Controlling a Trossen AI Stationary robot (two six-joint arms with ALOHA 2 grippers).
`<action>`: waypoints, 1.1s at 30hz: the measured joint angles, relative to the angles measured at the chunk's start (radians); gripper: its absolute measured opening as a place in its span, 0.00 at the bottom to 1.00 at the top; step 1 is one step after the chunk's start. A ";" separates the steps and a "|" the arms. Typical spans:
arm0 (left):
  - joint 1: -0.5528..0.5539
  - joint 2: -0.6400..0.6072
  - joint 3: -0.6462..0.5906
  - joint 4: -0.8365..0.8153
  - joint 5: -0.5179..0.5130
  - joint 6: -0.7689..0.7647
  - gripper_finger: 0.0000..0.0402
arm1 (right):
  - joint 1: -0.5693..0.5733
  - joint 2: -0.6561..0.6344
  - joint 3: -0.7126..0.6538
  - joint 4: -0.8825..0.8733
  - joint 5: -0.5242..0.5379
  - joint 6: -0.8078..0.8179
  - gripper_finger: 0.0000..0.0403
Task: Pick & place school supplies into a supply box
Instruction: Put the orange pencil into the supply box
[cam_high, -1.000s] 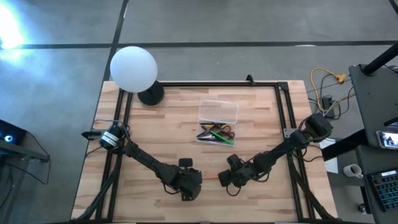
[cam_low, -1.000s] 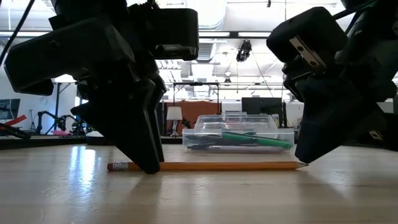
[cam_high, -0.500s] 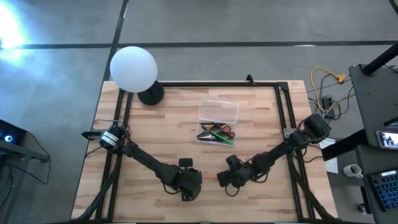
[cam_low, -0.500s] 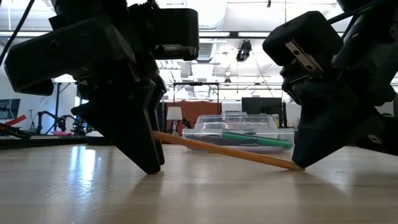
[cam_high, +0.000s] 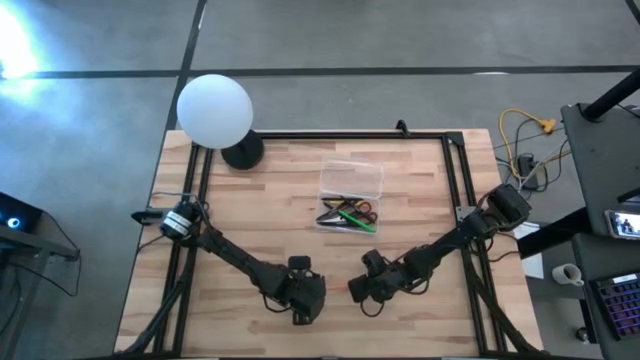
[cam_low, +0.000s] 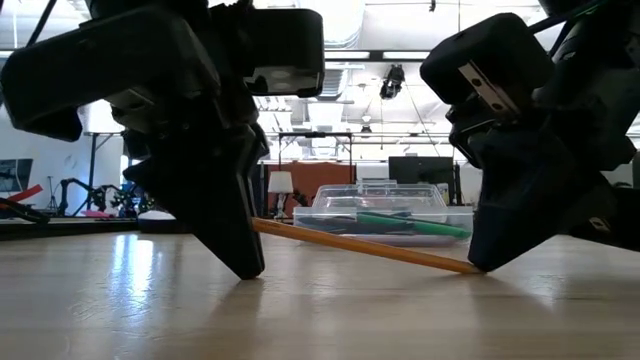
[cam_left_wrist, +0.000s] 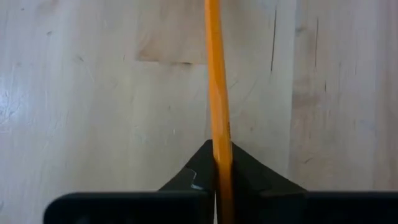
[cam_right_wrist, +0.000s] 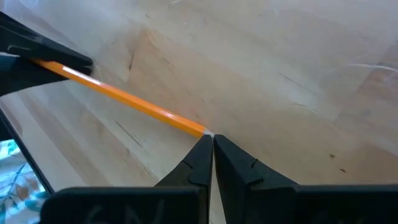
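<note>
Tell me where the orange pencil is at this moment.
In the low view the orange pencil slants between the grippers near the table's front: the left gripper pinches its raised end, and its tip sits at the shut right gripper.

Landmark is the clear supply box (cam_high: 351, 196), mid-table. Behind it, bare wood runs to the black frame rail (cam_high: 340, 136) along the far edge, open passage there. To the box's far left, the white globe lamp (cam_high: 214, 110) on its dark base blocks that corner. Left and right of the box, open boards out to the side rails. In front of the box the lane is crowded: the left gripper (cam_high: 306, 303) and right gripper (cam_high: 362, 292) sit low near the front edge, with the orange pencil (cam_low: 365, 246) slanting between them, one end raised, the tip down by the right gripper, barring the gap.
</note>
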 joint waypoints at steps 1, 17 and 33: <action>0.002 -0.001 0.000 -0.001 0.002 -0.002 0.02 | 0.000 0.000 0.000 -0.001 0.000 -0.004 0.03; 0.080 -0.153 0.030 -0.147 -0.026 -0.015 0.00 | 0.073 -0.382 0.068 -0.518 0.296 -0.113 0.03; 0.509 -0.116 0.206 -0.307 0.086 0.322 0.00 | 0.094 -0.609 0.067 -0.806 0.414 -0.101 0.03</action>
